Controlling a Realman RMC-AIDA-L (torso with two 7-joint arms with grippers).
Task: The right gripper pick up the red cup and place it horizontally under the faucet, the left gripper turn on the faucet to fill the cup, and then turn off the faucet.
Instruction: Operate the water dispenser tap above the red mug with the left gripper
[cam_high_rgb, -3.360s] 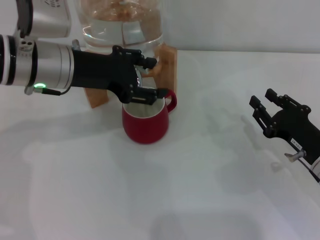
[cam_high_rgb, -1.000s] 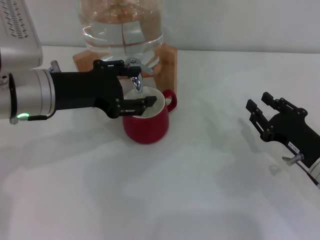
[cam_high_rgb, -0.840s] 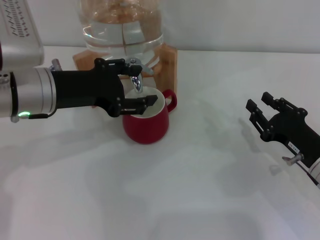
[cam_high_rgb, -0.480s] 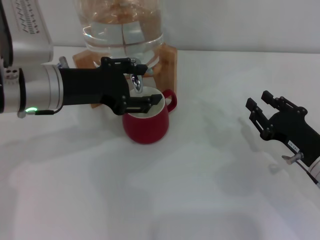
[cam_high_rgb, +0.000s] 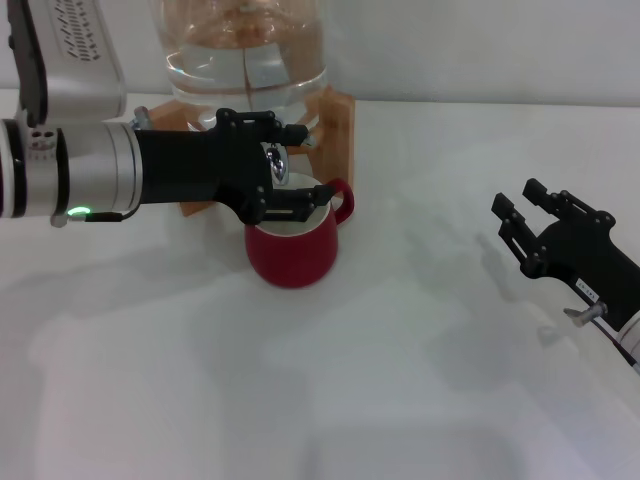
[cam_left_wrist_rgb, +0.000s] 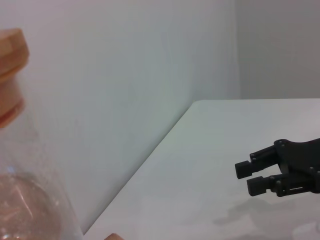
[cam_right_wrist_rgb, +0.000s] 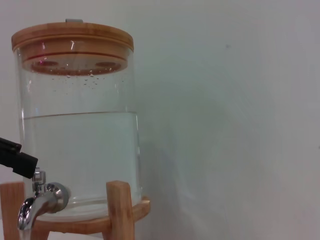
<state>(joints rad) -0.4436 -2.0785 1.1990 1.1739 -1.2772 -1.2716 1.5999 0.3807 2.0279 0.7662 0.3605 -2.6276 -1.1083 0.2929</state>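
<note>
L gripper (cam_high_rgb: 283, 160) back fwd onto faucet (cam_high_rgb: 277, 163), fingers round it again.

White table (cam_high_rgb: 400, 380) carries two things here: the red cup (cam_high_rgb: 292, 250) sits upright on it, and just behind, touching or nearly so, the wooden stand (cam_high_rgb: 338, 125) rests on the tabletop with the glass jar (cam_high_rgb: 245, 50) up top.

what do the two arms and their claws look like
The left gripper is a black two-fingered claw with ridged fingers on a silver-white cylindrical arm showing a small green light. The right gripper is a similar black claw carrying a small white label.
</note>
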